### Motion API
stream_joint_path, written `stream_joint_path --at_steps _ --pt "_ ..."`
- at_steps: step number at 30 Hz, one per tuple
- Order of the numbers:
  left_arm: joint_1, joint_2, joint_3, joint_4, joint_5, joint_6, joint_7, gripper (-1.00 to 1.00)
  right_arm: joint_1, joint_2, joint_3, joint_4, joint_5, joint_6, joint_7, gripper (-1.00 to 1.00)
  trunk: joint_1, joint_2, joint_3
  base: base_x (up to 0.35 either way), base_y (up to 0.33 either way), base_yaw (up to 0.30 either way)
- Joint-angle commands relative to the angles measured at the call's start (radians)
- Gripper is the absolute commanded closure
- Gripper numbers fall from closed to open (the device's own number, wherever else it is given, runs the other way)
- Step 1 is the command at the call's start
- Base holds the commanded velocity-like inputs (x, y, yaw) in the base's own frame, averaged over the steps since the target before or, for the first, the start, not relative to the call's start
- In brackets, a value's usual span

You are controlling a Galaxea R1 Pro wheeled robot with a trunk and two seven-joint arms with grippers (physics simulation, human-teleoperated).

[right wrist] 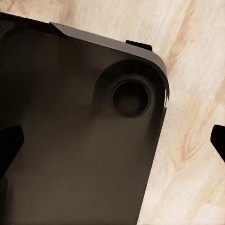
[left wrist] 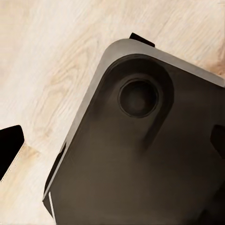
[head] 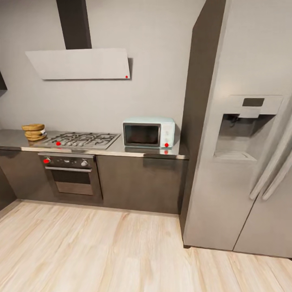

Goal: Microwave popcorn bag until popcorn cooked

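Against the right side of the head view stands the steel fridge [head: 243,162], its dispenser recess facing out, with a dark tall panel [head: 200,101] between it and the counter run. Pale wood floor [head: 101,251] spreads below. To the left runs the grey countertop [head: 134,152] over dark cabinet fronts [head: 138,182], with a white slanted hood [head: 81,64] on the grey wall above. Built into the cabinets is a steel oven [head: 72,173], and right over it sits a gas hob [head: 79,140]. The microwave [head: 149,132], mint-blue with its dark door shut, sits on the countertop at the fridge end, just beside the hob. The tan popcorn bag [head: 34,132] rests at the far left of the countertop, beside the hob's other edge, well apart from the microwave.

Both wrist views look down on the robot's dark base [left wrist: 140,154] [right wrist: 75,140] over wood floor. Dark finger tips [left wrist: 9,147] [right wrist: 9,145] edge into both; whether either gripper is open or closed, I cannot tell.
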Motion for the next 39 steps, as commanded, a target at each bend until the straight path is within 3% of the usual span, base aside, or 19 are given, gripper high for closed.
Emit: stream_joint_path --at_steps 1,8,20,31,39 --pt "0.0 0.001 0.007 -0.001 -0.002 0.002 0.001 -1.0 0.0 0.0 0.001 0.0 0.009 -0.001 -0.002 -1.0 0.001 0.0 -0.001 0.312 0.194 0.0" --pt "-0.001 0.0 0.007 0.0 -0.002 0.005 0.001 -1.0 0.0 0.005 0.001 0.0 0.008 -0.004 -0.007 -1.0 0.001 0.0 -0.001 0.318 0.108 -0.021" --pt "-0.001 0.0 0.007 0.0 -0.003 0.001 0.001 -1.0 0.0 0.005 0.0 0.0 0.008 -0.003 -0.007 -1.0 0.001 0.0 -0.001 0.324 0.107 -0.235" --pt "0.0 0.0 0.007 0.0 -0.003 -0.006 0.001 -1.0 0.0 0.005 0.0 0.0 0.008 -0.003 -0.007 -1.0 0.001 0.0 -0.001 0.307 0.206 -0.241" --pt "-0.001 0.0 0.008 0.0 -0.003 -0.006 0.002 -1.0 0.0 0.001 -0.001 0.0 0.009 -0.002 -0.005 -1.0 0.001 0.0 -0.001 0.285 0.236 -0.041"
